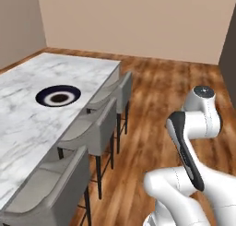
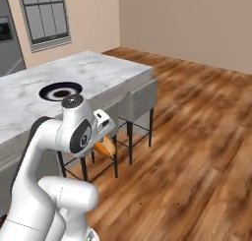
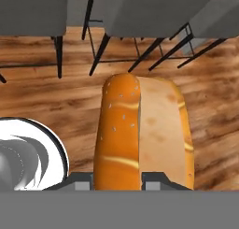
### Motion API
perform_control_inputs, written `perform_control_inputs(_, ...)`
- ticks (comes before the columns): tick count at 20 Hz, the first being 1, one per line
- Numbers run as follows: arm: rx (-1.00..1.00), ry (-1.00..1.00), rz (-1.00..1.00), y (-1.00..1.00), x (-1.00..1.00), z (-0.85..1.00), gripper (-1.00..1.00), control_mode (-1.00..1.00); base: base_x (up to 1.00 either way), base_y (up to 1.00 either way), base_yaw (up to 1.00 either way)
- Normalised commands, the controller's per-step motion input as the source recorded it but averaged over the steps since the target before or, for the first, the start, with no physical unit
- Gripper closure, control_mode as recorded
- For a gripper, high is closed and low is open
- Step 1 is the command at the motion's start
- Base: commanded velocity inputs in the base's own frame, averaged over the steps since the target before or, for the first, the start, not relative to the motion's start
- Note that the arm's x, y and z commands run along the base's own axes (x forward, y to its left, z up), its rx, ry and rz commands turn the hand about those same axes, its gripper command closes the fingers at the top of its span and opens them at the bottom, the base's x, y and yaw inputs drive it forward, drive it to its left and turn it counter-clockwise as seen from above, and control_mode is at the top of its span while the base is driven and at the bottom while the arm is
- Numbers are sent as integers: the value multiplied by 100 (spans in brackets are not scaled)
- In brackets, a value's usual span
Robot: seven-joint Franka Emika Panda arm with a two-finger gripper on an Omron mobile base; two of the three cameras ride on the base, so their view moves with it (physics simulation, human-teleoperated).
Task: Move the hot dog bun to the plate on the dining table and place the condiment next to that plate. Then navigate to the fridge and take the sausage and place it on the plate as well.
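My gripper (image 3: 117, 179) is shut on the hot dog bun (image 3: 142, 134), an orange-tan bun that sticks out lengthwise past the fingertips. In the right base view the bun (image 2: 104, 148) hangs under the hand (image 2: 101, 123), over the wood floor beside the chairs. The dark navy plate (image 1: 58, 96) lies bare on the white marble dining table (image 1: 27, 128), left of the arm and well ahead of the hand. From the right base view the plate (image 2: 60, 91) sits just beyond the arm's elbow. The condiment and the sausage are out of view.
Three grey chairs (image 1: 99, 126) stand along the table's near side, between the arm and the tabletop. Their dark legs (image 3: 100, 50) show above the bun. Open wood floor (image 2: 197, 136) lies to the right. A grey fridge edge (image 2: 7, 48) and a window (image 2: 45, 16) are at the far left.
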Motion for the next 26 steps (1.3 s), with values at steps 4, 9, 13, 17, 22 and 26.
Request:
perform_control_inputs(4, 0, 0, 0, 0, 0, 0, 100, 100, 57, -66, 49)
perform_control_inputs(9, 0, 0, 0, 0, 0, 0, 100, 100, 57, -61, 52)
perform_control_inputs(13, 0, 0, 0, 0, 0, 0, 100, 100, 58, -61, 52)
perform_control_inputs(17, 0, 0, 0, 0, 0, 0, 100, 100, 57, -55, 56)
perform_control_inputs(22, 0, 0, 0, 0, 0, 0, 100, 100, 45, -49, 62)
perform_control_inputs(26, 0, 0, 0, 0, 0, 0, 100, 100, 42, -44, 65)
